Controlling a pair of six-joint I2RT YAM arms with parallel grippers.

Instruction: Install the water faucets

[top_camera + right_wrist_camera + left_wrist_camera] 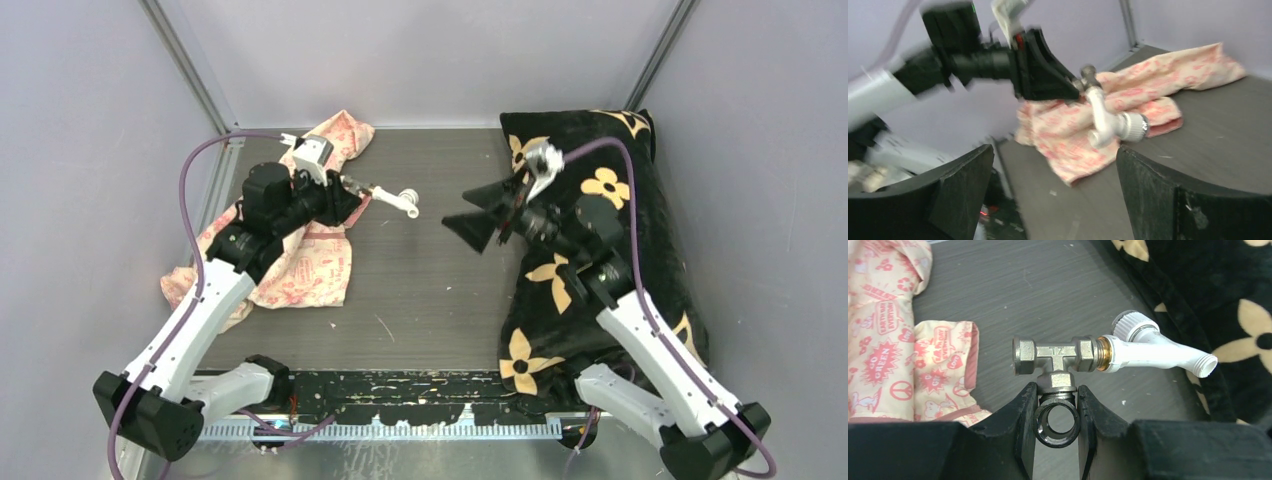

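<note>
My left gripper (352, 190) is shut on the stem of a silvery metal T fitting (1053, 354) and holds it above the dark table. A white plastic faucet (1153, 351) with a ribbed round knob is joined to the fitting's right arm at a brass thread. It points toward the right arm in the top view (398, 200). My right gripper (472, 212) is open and empty. It hovers a short way right of the faucet's spout and faces it. In the right wrist view the faucet (1103, 117) hangs from the left gripper (1040, 67), beyond my open right gripper (1055, 165).
A pink patterned cloth (310, 260) lies under and behind the left arm. A black cushion with yellow flowers (600, 200) lies under the right arm along the right wall. Grey walls enclose the dark table (430, 290).
</note>
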